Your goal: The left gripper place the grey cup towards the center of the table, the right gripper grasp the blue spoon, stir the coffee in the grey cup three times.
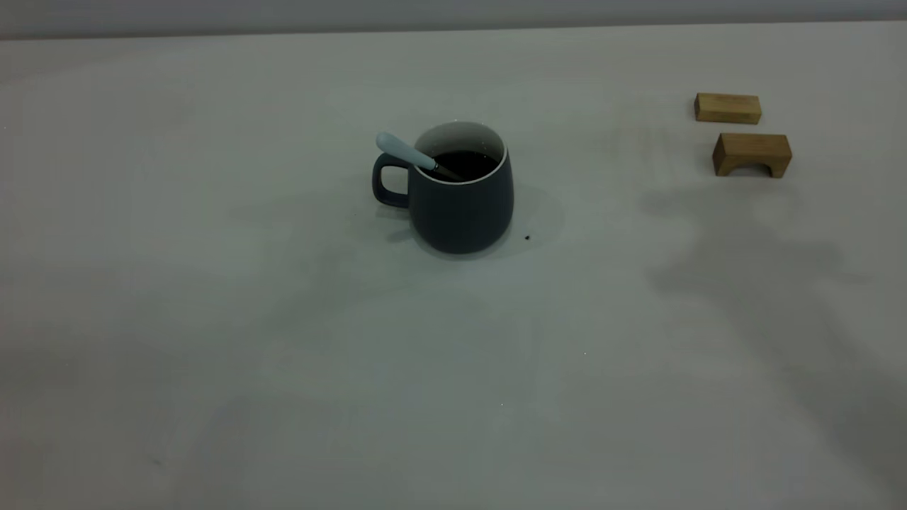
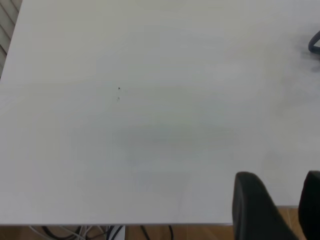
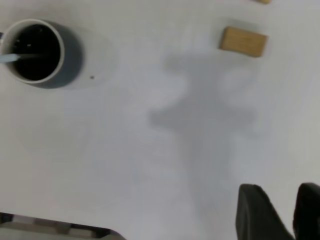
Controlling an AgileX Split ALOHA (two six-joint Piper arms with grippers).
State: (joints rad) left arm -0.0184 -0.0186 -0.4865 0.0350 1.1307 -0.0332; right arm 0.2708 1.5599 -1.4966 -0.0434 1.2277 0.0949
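Observation:
The grey cup (image 1: 460,212) stands upright near the middle of the table (image 1: 453,368), its handle toward the left. Dark coffee (image 1: 469,163) fills it. The blue spoon (image 1: 404,150) rests in the cup, its pale handle leaning over the rim above the cup handle. Neither gripper appears in the exterior view. In the right wrist view the cup (image 3: 72,55), coffee (image 3: 37,52) and spoon (image 3: 9,58) lie far from my right gripper (image 3: 280,187), which is open and empty. My left gripper (image 2: 280,175) is open over the table's edge, holding nothing.
Two wooden blocks sit at the far right: a flat one (image 1: 728,108) and an arch-shaped one (image 1: 751,154); one block (image 3: 243,41) also shows in the right wrist view. An arm's shadow (image 1: 744,262) falls on the table near them. Cables and wooden floor lie beyond the table edge (image 2: 115,223).

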